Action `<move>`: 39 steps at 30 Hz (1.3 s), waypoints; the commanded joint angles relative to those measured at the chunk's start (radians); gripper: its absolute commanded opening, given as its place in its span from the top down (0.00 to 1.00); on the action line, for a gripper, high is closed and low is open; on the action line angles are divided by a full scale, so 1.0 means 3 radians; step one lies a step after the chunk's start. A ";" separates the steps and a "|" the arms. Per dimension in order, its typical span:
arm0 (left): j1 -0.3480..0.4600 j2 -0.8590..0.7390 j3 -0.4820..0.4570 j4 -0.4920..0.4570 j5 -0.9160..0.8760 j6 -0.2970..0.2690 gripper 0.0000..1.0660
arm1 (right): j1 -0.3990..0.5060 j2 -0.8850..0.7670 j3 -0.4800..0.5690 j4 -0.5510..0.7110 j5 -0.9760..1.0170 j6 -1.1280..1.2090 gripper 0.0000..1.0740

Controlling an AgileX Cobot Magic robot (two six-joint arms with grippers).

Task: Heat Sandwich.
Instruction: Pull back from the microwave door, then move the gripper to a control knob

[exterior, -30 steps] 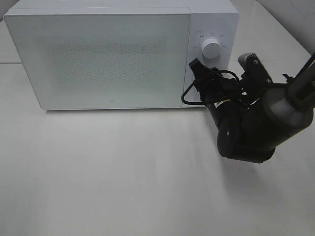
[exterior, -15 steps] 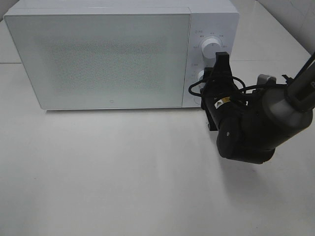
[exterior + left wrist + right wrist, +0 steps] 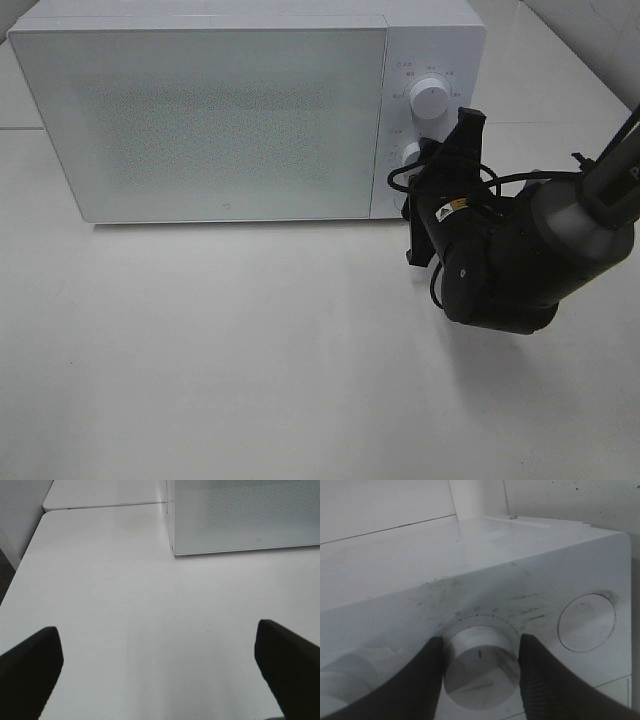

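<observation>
The right hand (image 3: 479, 652) clasps the lower knob (image 3: 408, 154) of the microwave (image 3: 200, 120), probably to set heating time; the left hand (image 3: 160, 667) hangs wide open, empty.

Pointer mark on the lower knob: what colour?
Red mark on the white knob; clearest in the right wrist view.

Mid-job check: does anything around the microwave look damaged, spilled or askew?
Only dark scuff marks smeared on the microwave control panel, around the lower dial that the right gripper clasps. The door sits shut; nothing spilled.
</observation>
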 commanded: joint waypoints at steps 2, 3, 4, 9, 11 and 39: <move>0.0003 -0.0093 0.0010 -0.0010 0.0010 -0.0007 0.03 | 0.0013 -0.0040 -0.0043 -0.0193 -0.0560 0.0027 0.87; 0.0003 -0.0093 0.0010 -0.0010 0.0010 -0.0007 0.03 | 0.0013 -0.0040 -0.0043 -0.0193 -0.0557 0.0000 0.87; 0.0003 -0.0093 0.0010 -0.0010 0.0010 -0.0007 0.03 | 0.0013 -0.0040 -0.0043 -0.0193 -0.0557 -0.0033 0.87; 0.0003 -0.0093 0.0010 -0.0010 0.0010 -0.0007 0.03 | 0.0013 -0.0040 -0.0043 -0.0193 -0.0557 -0.0090 0.86; 0.0003 -0.0093 0.0010 -0.0010 0.0010 -0.0007 0.03 | 0.0013 -0.0040 -0.0043 -0.0193 -0.0557 -0.0097 0.86; 0.0003 -0.0093 0.0010 -0.0010 0.0010 -0.0007 0.03 | 0.0010 -0.0040 -0.0043 -0.0103 -0.0537 -0.0310 0.25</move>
